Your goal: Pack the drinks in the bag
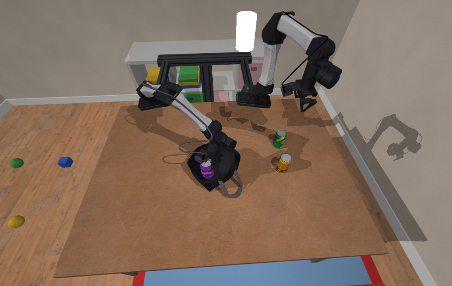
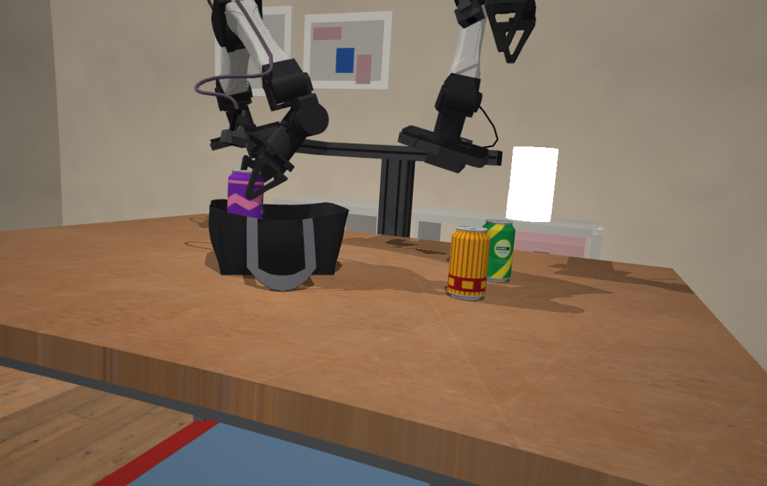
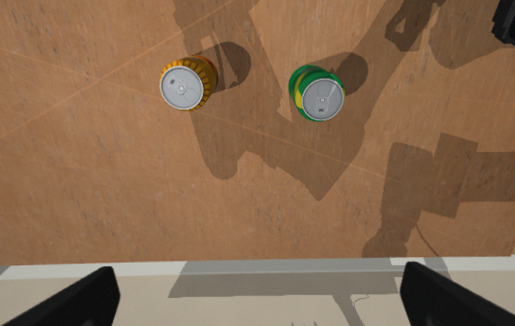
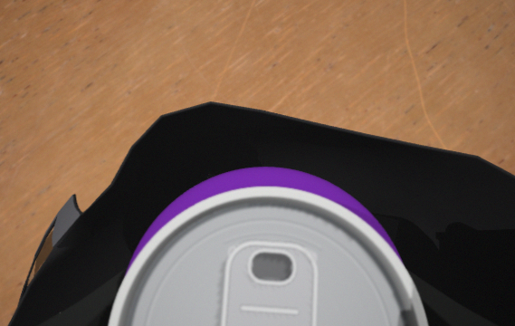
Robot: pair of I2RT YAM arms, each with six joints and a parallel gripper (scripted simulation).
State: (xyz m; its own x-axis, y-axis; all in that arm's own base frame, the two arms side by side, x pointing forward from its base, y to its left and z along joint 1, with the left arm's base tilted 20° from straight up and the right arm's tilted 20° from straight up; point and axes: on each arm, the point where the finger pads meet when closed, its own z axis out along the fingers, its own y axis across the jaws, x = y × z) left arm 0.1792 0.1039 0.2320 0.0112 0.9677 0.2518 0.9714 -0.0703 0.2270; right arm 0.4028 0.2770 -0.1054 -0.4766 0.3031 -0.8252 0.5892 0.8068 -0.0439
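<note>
A purple can is upright in my right gripper, its lower part below the rim of the black canvas bag. Its base and the bag's floor are hidden. The bag stands with its walls up. An orange can and a green can stand upright on the table beside the bag. My left gripper is open and empty, high above the table near the wall.
A grey handle hangs from the bag's side onto the wooden table. A glowing white cylinder is behind the table. A white shelf stands by the back wall.
</note>
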